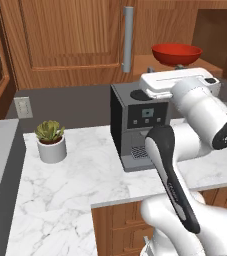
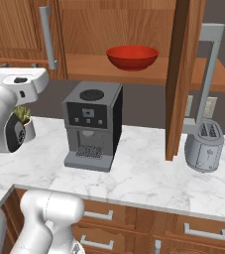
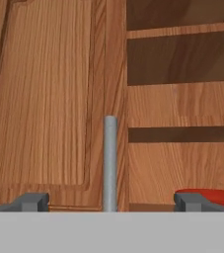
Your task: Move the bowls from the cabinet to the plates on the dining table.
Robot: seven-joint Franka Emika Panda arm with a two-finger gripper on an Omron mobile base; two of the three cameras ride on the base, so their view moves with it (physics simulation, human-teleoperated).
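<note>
Here the pincer [image 3: 111, 201] gapes wide — cabinet handle [image 3: 110, 163] beyond tips; red bowl [image 2: 132, 57] on shelf above coffee machine [image 2: 91, 124].

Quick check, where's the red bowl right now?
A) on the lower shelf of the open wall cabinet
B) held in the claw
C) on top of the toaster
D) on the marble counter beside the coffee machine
A: the red bowl sits on the lower shelf of the open cabinet, above the coffee machine; the claw is open with nothing between its tips.
</note>
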